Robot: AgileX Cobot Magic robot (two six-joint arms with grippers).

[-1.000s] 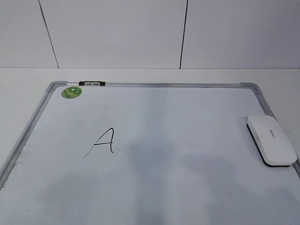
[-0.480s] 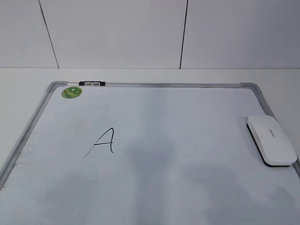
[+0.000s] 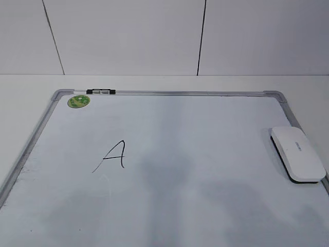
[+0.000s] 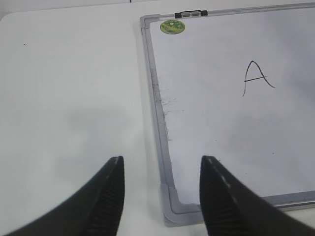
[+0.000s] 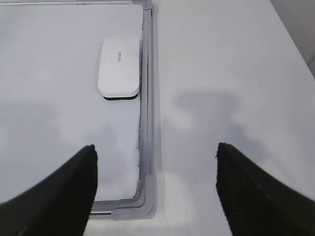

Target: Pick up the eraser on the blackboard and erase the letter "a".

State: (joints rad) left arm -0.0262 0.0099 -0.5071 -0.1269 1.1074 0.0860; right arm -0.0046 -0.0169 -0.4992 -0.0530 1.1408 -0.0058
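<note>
The blackboard (image 3: pixel 180 93) lies flat on the table and also shows in the left wrist view (image 4: pixel 160 128) and the right wrist view (image 5: pixel 146 98). The white eraser (image 3: pixel 298 153) rests on it by the right frame edge, also in the right wrist view (image 5: pixel 119 67). A tall pointed uppercase "A" (image 3: pixel 114 155) is drawn on the left half and also shows in the left wrist view (image 4: pixel 257 77). No lowercase "a" shows. My left gripper (image 4: pixel 162 160) is open and empty over the near left corner. My right gripper (image 5: pixel 155 147) is open and empty over the near right corner, short of the eraser.
A round green sticker (image 3: pixel 78 101) and a small black-and-silver clip (image 3: pixel 101 91) sit at the board's far left corner. White table surrounds the board. A white panelled wall stands behind. Neither arm shows in the exterior view.
</note>
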